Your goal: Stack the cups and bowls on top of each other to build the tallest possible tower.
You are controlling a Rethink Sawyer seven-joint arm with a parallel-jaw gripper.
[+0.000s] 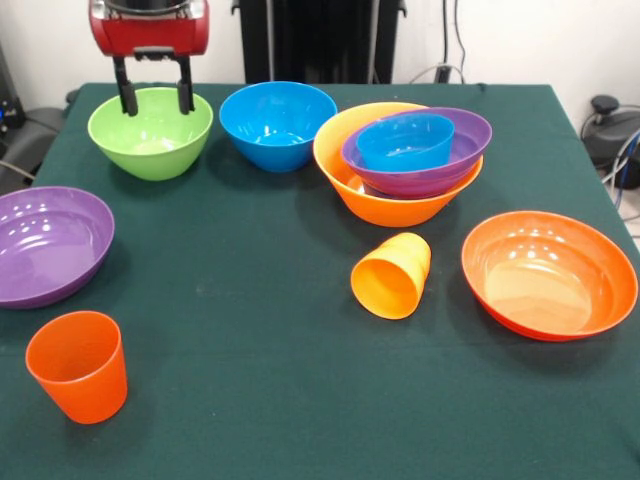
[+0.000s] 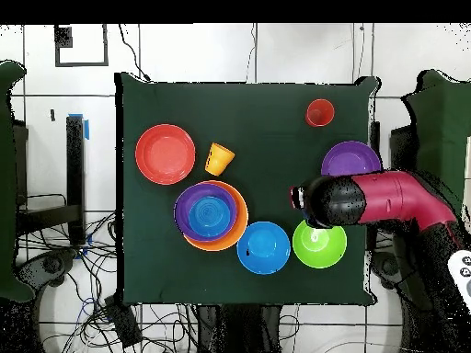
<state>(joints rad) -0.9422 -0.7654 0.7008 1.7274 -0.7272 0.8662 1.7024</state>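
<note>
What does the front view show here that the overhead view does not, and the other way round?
Only the front view shows the gripper, fingers apart, well above the table in front of the lime green bowl; both views show that the yellow-orange cup lies on its side while the red-orange cup stands upright. Only the overhead view shows the arm reaching in across the table edge, covering part of the loose purple bowl. Both show the tower: a small blue bowl in a purple bowl in the big yellow-orange bowl.
</note>
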